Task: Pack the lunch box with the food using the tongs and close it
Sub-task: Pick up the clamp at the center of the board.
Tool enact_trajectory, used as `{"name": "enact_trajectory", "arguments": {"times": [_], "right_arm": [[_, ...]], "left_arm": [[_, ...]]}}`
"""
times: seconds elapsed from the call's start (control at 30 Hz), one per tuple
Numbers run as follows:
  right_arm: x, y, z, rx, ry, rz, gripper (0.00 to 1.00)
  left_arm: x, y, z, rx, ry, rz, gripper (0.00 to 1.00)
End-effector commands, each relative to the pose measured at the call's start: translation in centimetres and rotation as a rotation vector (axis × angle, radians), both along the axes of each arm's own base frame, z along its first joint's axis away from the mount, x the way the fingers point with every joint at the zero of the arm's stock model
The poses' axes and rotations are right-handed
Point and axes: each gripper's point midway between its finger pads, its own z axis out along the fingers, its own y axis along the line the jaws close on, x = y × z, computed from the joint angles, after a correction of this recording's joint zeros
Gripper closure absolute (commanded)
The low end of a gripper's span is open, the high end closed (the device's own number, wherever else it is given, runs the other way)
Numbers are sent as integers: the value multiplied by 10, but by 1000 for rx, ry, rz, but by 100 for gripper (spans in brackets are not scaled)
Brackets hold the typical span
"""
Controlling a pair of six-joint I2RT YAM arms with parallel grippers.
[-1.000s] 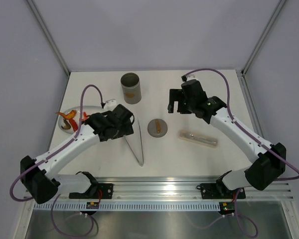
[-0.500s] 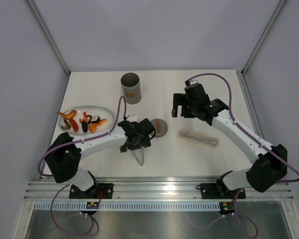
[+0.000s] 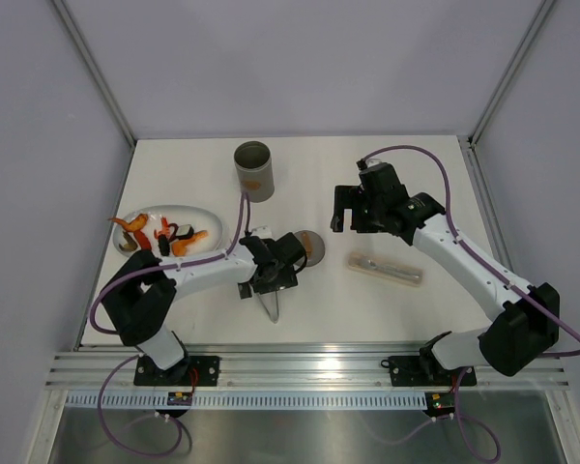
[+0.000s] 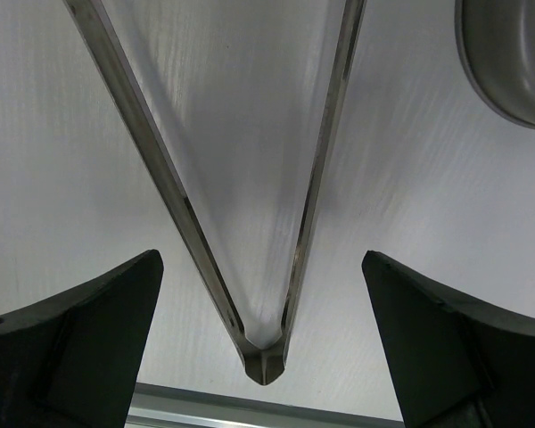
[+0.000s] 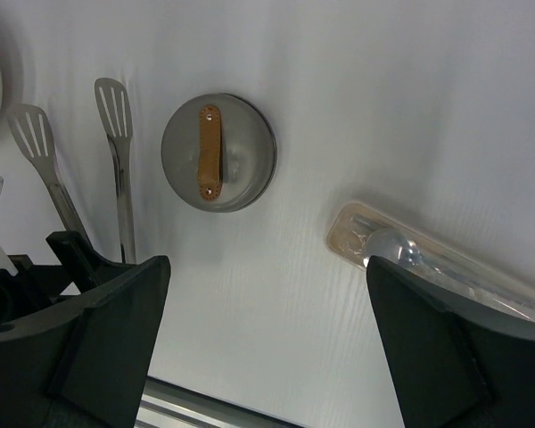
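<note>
The silver tongs (image 4: 325,152) lie flat on the table in a narrow V, with the joined end (image 3: 274,311) toward the near edge. My left gripper (image 3: 271,278) hovers open right over them, one finger on each side of the V (image 4: 260,259), touching neither arm. The grey lunch box (image 3: 254,171) stands upright and uncovered at the back. Its round lid (image 5: 218,153) with the tan strip lies on the table beside the tongs. Orange and red food (image 3: 164,237) sits on the white plate (image 3: 205,215). My right gripper (image 3: 346,213) hangs open and empty above the table (image 5: 267,263).
A tan packet in clear wrap (image 3: 385,270), with a spoon inside (image 5: 401,250), lies right of the lid. The table's metal rail (image 3: 309,360) runs along the near edge, close in front of the tongs' joint.
My left arm has swung right from beside the plate to over the tongs, uncovering the plate. The right gripper has drifted slightly toward the near edge.
</note>
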Motion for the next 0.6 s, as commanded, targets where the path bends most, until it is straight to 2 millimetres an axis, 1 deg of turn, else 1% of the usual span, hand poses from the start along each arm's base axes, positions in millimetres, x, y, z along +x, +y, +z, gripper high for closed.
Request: {"name": "enact_trajectory", "arguments": {"times": [0.0, 0.1, 0.13, 0.27, 0.3, 0.43, 0.57], "right_arm": [[-9, 4, 7, 33, 20, 26, 1], [-10, 3, 7, 30, 22, 26, 1], [-11, 3, 7, 30, 23, 27, 1], [-15, 0, 8, 32, 24, 25, 1], [-16, -1, 9, 33, 26, 21, 1], [-22, -5, 6, 27, 30, 13, 1], [-25, -8, 4, 26, 28, 8, 0]], "left_arm": [[12, -7, 3, -9, -56, 31, 1], [19, -10, -1, 10, -68, 27, 1], [19, -9, -5, 23, -62, 29, 1], [21, -8, -8, 29, -75, 44, 1], [20, -5, -10, 36, -77, 47, 2], [22, 2, -13, 60, -96, 53, 6], [22, 0, -19, 51, -99, 31, 9]]}}
